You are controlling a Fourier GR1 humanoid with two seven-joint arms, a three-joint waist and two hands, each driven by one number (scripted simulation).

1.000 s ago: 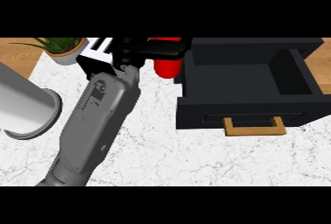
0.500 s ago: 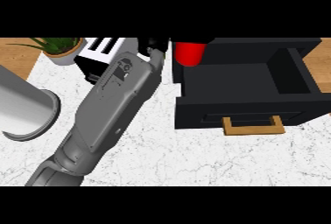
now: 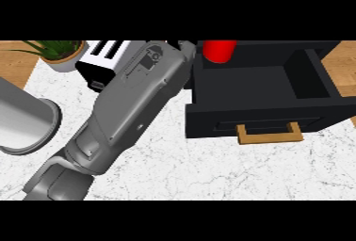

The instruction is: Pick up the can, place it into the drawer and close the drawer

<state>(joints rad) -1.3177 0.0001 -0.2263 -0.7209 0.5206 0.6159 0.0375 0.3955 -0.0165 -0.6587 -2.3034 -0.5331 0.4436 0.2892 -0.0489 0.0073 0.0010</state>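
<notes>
The red can [image 3: 219, 51] hangs at the top of the head view, over the back left corner of the open black drawer [image 3: 230, 117]. My left hand [image 3: 186, 47] is mostly hidden behind its own grey forearm. Only black bits of it show right beside the can, and it is shut on the can. The forearm runs from the lower left corner up to the can. The drawer is pulled out, its inside is dark and bare, and a wooden handle [image 3: 270, 134] sits on its front. My right hand does not show.
A black and white toaster [image 3: 104, 54] stands at the back, partly behind the forearm. A potted plant [image 3: 59, 52] is at the back left. A large grey metal cylinder [image 3: 21, 117] fills the left edge. White marble counter [image 3: 208, 169] lies in front of the drawer.
The left hand has carried the can to the right, from beside the drawer's left wall to over its back left corner. The drawer stays open.
</notes>
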